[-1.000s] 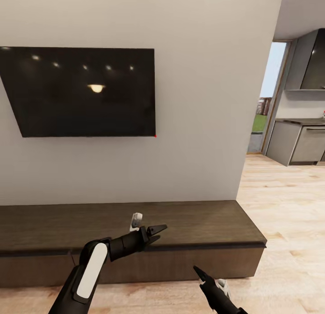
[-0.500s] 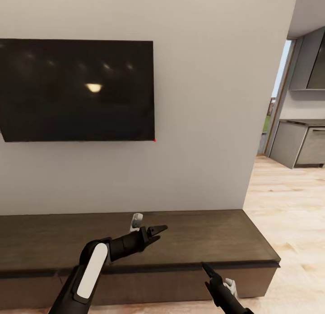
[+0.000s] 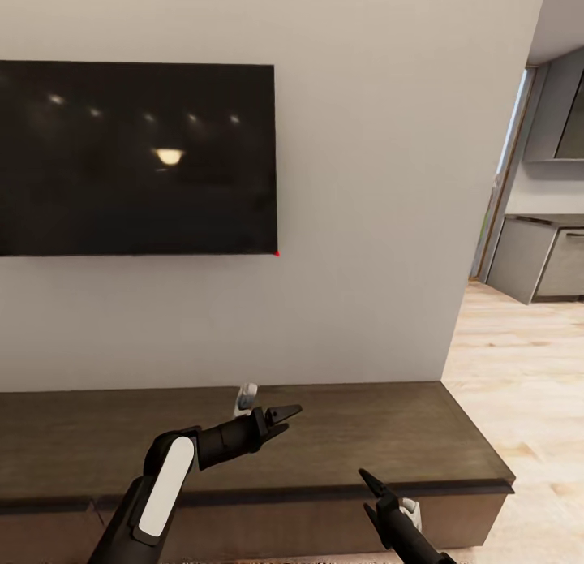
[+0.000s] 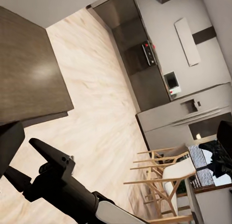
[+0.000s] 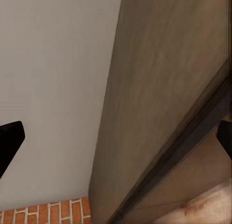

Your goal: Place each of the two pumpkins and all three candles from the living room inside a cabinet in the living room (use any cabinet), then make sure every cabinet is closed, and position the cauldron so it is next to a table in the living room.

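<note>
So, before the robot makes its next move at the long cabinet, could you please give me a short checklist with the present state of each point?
1. Robot faces the cabinet: ok; it runs along the wall under the TV.
2. Cabinet drawers closed: ok for the fronts that show, which sit flush; the far left part is out of view.
3. Left pincer empty: ok; it hangs over the cabinet top with nothing between its fingers.
4. Right pincer empty: ok; fingers spread, in front of the cabinet's upper edge.
5. Pumpkins, candles and cauldron located: cannot tell.
6. Cabinet top free of loose things: ok in the visible part.
</note>
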Motion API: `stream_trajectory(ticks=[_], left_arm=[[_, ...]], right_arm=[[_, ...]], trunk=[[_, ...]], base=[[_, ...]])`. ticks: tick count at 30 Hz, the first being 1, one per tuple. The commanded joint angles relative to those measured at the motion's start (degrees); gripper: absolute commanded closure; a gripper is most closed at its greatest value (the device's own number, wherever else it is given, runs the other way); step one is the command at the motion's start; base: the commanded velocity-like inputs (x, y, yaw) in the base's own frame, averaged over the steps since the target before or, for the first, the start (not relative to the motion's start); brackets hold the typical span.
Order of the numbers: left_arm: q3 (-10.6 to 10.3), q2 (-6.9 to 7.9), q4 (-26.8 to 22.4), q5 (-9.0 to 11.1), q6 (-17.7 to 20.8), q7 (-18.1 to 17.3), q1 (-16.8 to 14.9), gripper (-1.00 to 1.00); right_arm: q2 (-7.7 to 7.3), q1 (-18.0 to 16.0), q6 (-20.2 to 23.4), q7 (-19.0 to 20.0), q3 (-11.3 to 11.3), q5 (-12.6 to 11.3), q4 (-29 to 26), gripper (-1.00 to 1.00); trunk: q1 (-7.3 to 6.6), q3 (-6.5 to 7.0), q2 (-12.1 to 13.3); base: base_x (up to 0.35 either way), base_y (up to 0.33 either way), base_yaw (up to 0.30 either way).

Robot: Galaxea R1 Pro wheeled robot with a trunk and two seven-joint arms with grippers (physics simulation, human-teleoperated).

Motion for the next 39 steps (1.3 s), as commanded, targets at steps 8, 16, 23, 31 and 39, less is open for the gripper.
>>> stream_trajectory(ticks=[8,16,23,31,39], left_arm=[[0.07,-0.03,0.03,-0.21,0.27,-0.17,-0.01,-1.00],[0.07,-0.03,0.04,-0.24,0.20,-0.14,-0.04,-1.00],[0.07,-0.03,0.07,-0.26,0.18,-0.11,-0.04,-1.00],[0.07,-0.03,0.05,-0.33,0.18,-0.08,-0.04,-1.00],[0.07,-0.03,0.05,-0.34,0.18,-0.08,-0.04,-1.00]], right_arm=[[-0.01,-0.01,0.56,0.24,0.00,-0.43,0.02,-1.00],[-0.05,-0.02,0.60,2.31,0.04,-0.20,0.00,-1.00],[0.01,-0.03,0.56,4.20,0.24,-0.07,-0.45,-1.00],[0.08,-0.03,-0.12,4.38,0.29,-0.04,-0.66,-1.00],[0.08,-0.03,-0.08,4.37,0.17,-0.29,-0.69,-1.00]], trunk=[[1.76,-1.50,-3.25],[3.51,-2.94,-6.46],[5.05,-4.19,-9.27],[6.81,-5.63,-12.48],[8.56,-7.07,-15.68]], base=[[0.000,0.000,0.000],[0.000,0.000,0.000],[0.000,0.000,0.000],[0.000,0.000,0.000],[0.000,0.000,0.000]])
